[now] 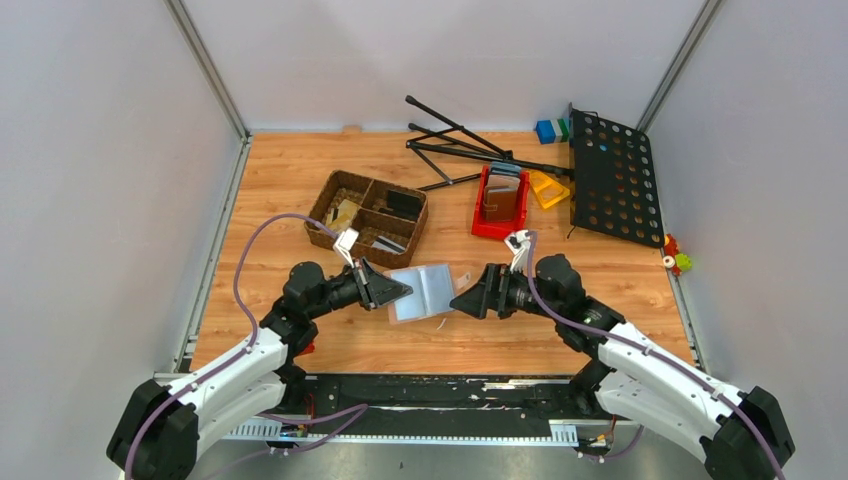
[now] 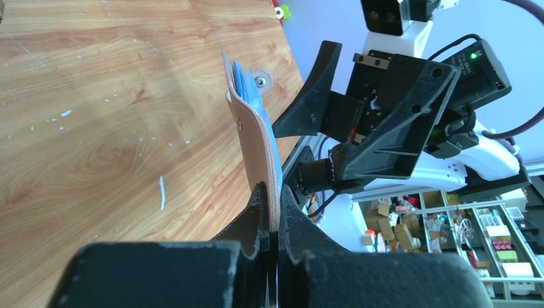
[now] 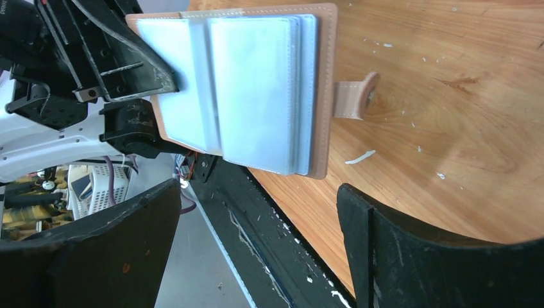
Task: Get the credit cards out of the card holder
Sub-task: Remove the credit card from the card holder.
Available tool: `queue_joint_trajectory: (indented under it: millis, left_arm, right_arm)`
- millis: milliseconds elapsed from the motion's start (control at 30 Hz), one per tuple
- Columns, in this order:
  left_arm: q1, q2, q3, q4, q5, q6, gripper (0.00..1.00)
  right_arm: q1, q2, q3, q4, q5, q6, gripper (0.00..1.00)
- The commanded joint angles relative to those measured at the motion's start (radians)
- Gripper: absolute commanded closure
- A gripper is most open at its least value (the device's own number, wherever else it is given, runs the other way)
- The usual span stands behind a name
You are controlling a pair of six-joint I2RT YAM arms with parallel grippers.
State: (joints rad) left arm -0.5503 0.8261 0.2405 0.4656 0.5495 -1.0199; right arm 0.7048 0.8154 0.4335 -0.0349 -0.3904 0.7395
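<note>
card holder [image 1: 428, 290]: open, one edge pinched tight in your left gripper [image 1: 400, 291]
right gripper [image 1: 458, 300]: jaws wide, empty, just beside its free edge

A compartmented wicker basket [image 1: 320, 203] sits just beyond the left gripper [image 1: 402, 291]. Beyond the right gripper [image 1: 458, 300] stands a red bin [image 1: 488, 229] holding wallets, with a yellow piece [image 1: 548, 188] beside it. Farther off, to that gripper's right, lies a black perforated panel [image 1: 612, 175]. Black tripod legs [image 1: 455, 140] lie behind the bin.
</note>
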Motion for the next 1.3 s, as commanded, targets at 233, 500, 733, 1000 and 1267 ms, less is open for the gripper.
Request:
queue_joint_trajectory:
  millis: [233, 500, 733, 1000, 1267]
  left_arm:
    - [-0.005, -0.014, 0.025, 0.175, 0.045, -0.108, 1.00]
    - [-0.005, 0.016, 0.019, 0.255, 0.072, -0.157, 1.00]
    - [-0.005, 0.033, 0.024, 0.293, 0.081, -0.182, 1.00]
    - [-0.005, 0.043, 0.027, 0.321, 0.093, -0.197, 1.00]
    - [-0.005, 0.053, 0.027, 0.332, 0.095, -0.203, 1.00]
  right_arm:
    - [-0.006, -0.048, -0.066, 0.113, 0.073, 0.064, 0.16]
    - [-0.012, -0.095, -0.080, 0.083, 0.156, 0.077, 0.26]
    - [-0.013, -0.132, -0.094, 0.065, 0.204, 0.070, 0.30]
    - [-0.013, -0.074, -0.073, 0.089, 0.155, 0.046, 0.31]
    - [-0.013, -0.039, -0.079, 0.215, 0.026, 0.060, 0.30]
